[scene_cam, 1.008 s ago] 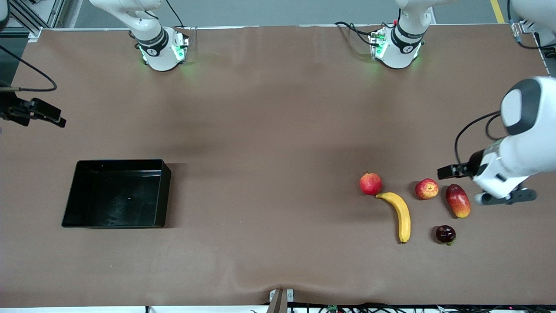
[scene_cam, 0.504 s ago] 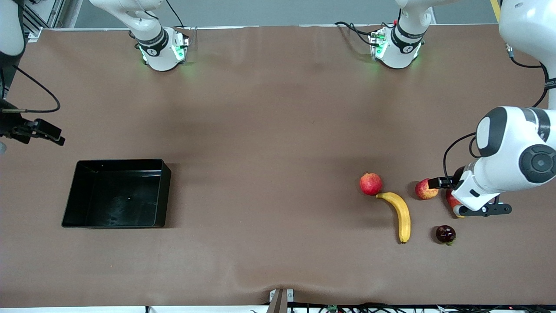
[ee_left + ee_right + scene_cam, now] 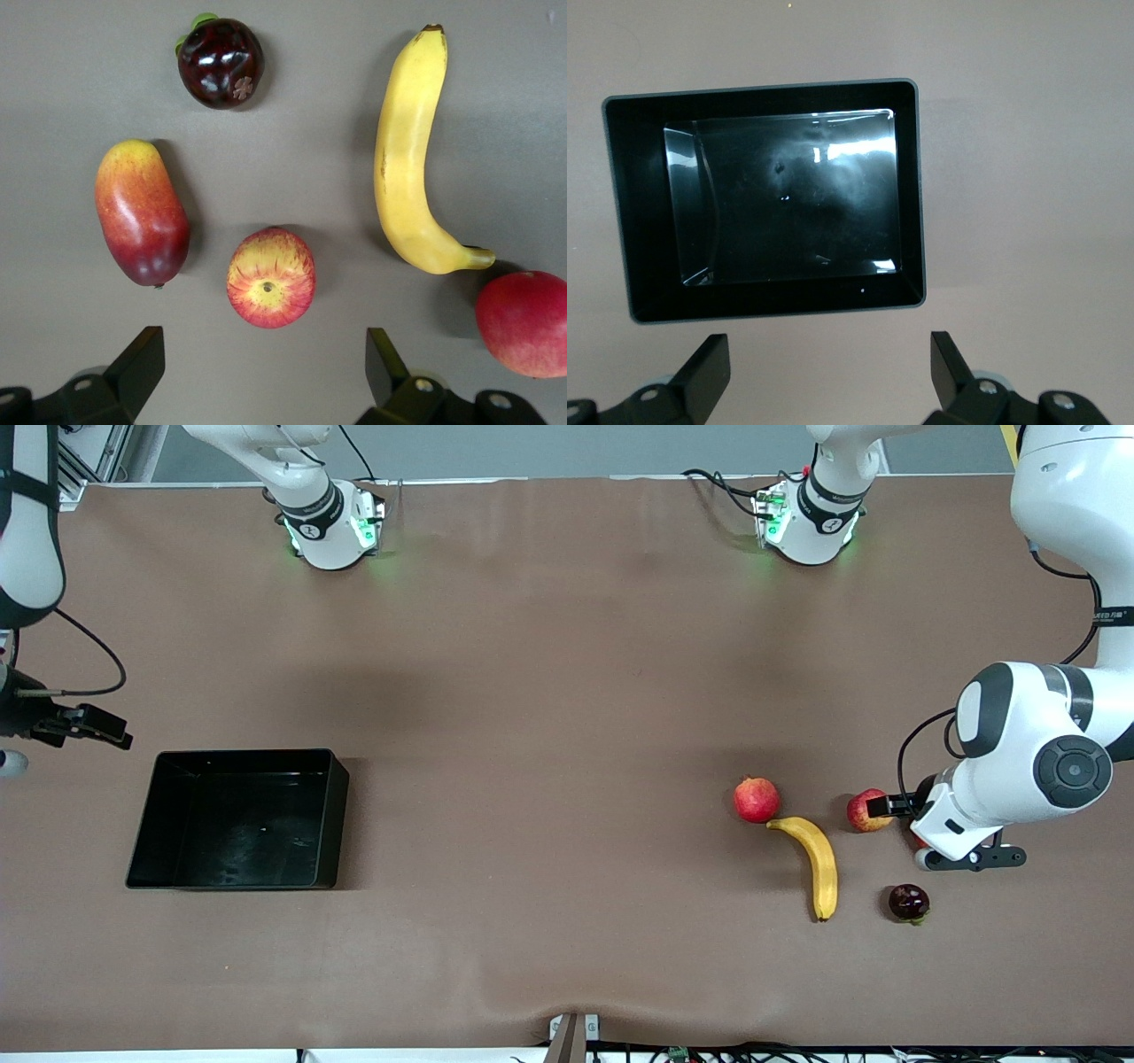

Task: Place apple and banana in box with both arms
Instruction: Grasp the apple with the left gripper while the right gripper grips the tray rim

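The apple (image 3: 271,277) lies on the table between the banana (image 3: 409,159) and a mango, just past my left gripper (image 3: 264,370). That gripper hangs over the table beside the apple, open and empty. In the front view the left wrist (image 3: 961,815) covers part of the apple (image 3: 861,811). The banana (image 3: 817,864) lies beside it, toward the right arm's end. The black box (image 3: 237,819) sits empty near the right arm's end. My right gripper (image 3: 830,367) hangs open and empty over bare table just outside the box's wall (image 3: 771,305).
A red pomegranate (image 3: 756,799) touches the banana's stem end. A dark mangosteen (image 3: 908,902) lies nearer the front camera than the apple. The red-yellow mango (image 3: 142,212) lies beside the apple, hidden under the left wrist in the front view.
The left arm has swung in over the fruit, now covering the mango and part of the apple. The right arm's hand has moved closer to the box.
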Controlling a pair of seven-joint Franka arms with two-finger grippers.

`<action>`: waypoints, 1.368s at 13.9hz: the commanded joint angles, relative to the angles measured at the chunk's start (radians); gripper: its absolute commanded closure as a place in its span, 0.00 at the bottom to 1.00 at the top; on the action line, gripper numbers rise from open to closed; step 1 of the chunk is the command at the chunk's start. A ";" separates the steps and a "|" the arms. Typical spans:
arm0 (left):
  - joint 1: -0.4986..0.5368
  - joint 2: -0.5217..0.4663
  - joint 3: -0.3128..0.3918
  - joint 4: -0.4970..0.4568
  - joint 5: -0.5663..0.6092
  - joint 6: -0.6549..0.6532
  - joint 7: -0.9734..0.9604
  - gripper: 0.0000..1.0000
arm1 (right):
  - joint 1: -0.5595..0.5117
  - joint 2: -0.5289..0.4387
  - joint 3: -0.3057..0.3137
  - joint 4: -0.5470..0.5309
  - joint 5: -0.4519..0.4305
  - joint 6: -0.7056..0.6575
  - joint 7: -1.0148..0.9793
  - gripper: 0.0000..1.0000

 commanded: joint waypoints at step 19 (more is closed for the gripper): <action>0.007 -0.014 -0.003 -0.012 0.024 0.005 -0.018 0.00 | -0.077 0.308 -0.005 -0.045 0.013 0.393 -0.171 0.00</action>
